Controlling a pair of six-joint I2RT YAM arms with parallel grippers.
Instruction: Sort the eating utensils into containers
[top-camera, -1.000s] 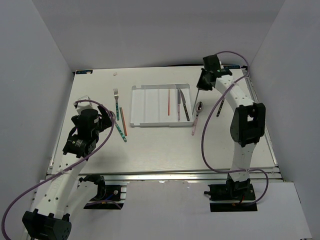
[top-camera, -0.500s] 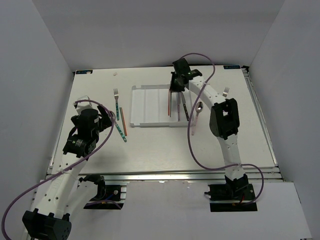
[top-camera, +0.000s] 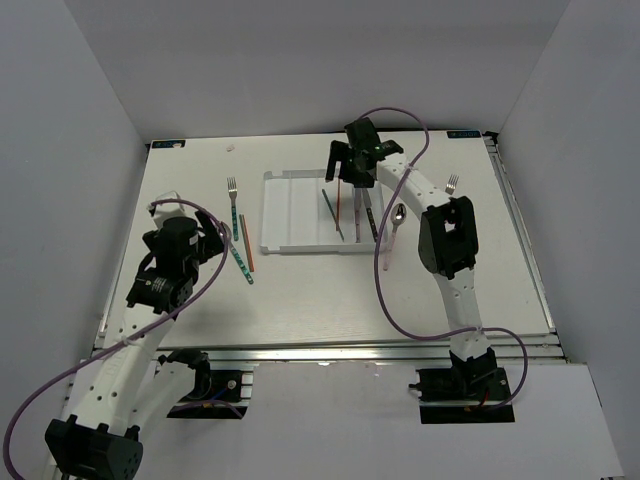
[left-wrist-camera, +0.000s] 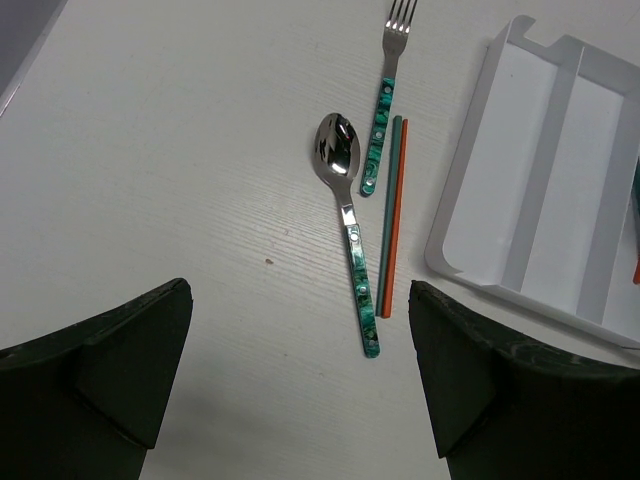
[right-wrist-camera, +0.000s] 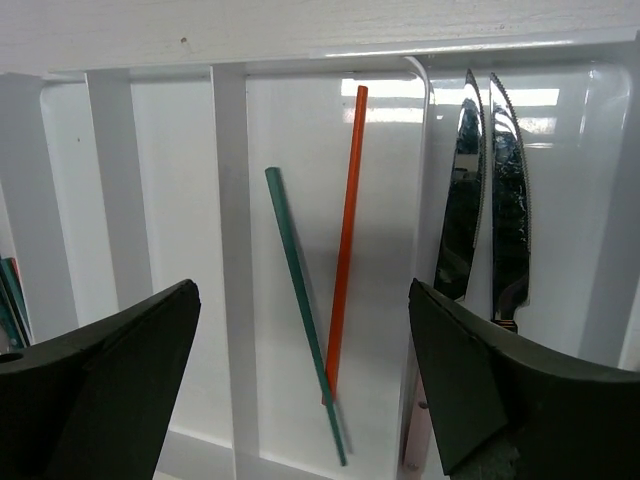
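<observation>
The white tray (top-camera: 290, 215) lies at mid-table. My right gripper (top-camera: 347, 175) hangs open over it (right-wrist-camera: 300, 400). Below its jaws a teal chopstick (right-wrist-camera: 298, 290) lies slanted across an orange chopstick (right-wrist-camera: 345, 230) in one compartment; it is apart from both fingers. Two knives (right-wrist-camera: 487, 200) fill the compartment to the right. My left gripper (left-wrist-camera: 300, 390) is open above bare table. Just beyond it lie a teal-handled spoon (left-wrist-camera: 347, 215), a teal-handled fork (left-wrist-camera: 385, 100), and a teal (left-wrist-camera: 389, 200) and an orange chopstick (left-wrist-camera: 398, 220) side by side, left of the tray (left-wrist-camera: 540, 170).
A pink-handled spoon (top-camera: 393, 232) lies just right of the tray. A fork head (top-camera: 452, 183) shows beside the right arm, its handle hidden by the arm. White walls close in the table on three sides.
My right arm swung left from the table's right side to above the tray, carrying the teal chopstick. Its jaws opened and the chopstick dropped beside the orange one. The left arm stayed still.
</observation>
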